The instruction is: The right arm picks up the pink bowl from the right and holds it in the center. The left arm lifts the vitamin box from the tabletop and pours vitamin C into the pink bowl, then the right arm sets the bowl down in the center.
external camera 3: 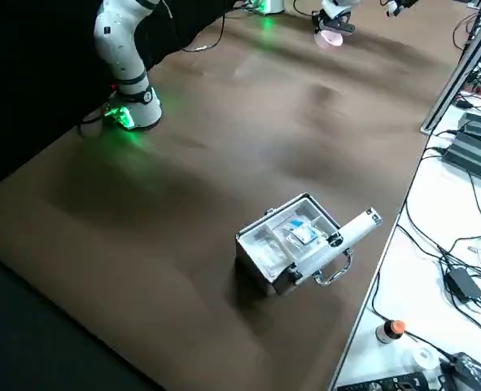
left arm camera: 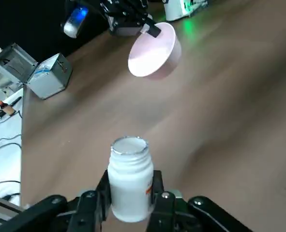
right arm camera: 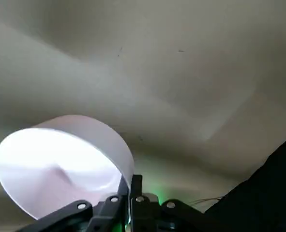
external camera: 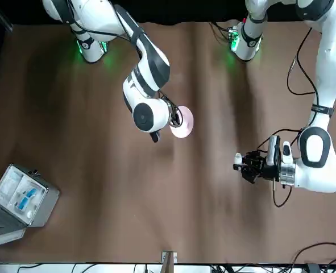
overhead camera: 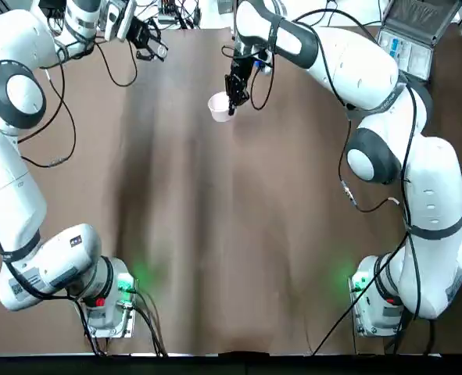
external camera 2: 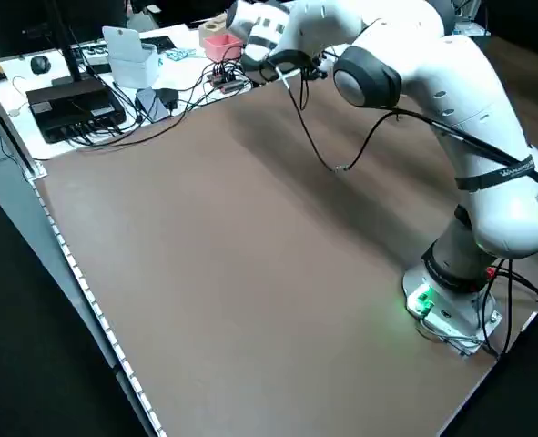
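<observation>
The pink bowl point(overhead camera: 218, 106) hangs above the far centre of the tabletop point(overhead camera: 238, 234), tilted. My right gripper point(overhead camera: 232, 98) is shut on its rim; the right wrist view shows the fingers pinching the rim of the bowl point(right arm camera: 60, 164). My left gripper point(overhead camera: 154, 48) is at the far left, raised off the table and well apart from the bowl. It is shut on the vitamin box point(left arm camera: 129, 169), a small white bottle with its open mouth pointing toward the bowl point(left arm camera: 152, 50). From the front the box point(external camera: 236, 166) shows as a white tip ahead of the left gripper point(external camera: 246, 166).
A grey hinged case point(overhead camera: 409, 35) stands open at the far right corner, also the case point(external camera 3: 293, 240) in the right side view. Cables and devices lie on the bench point(external camera 2: 86, 91) beyond the table's far edge.
</observation>
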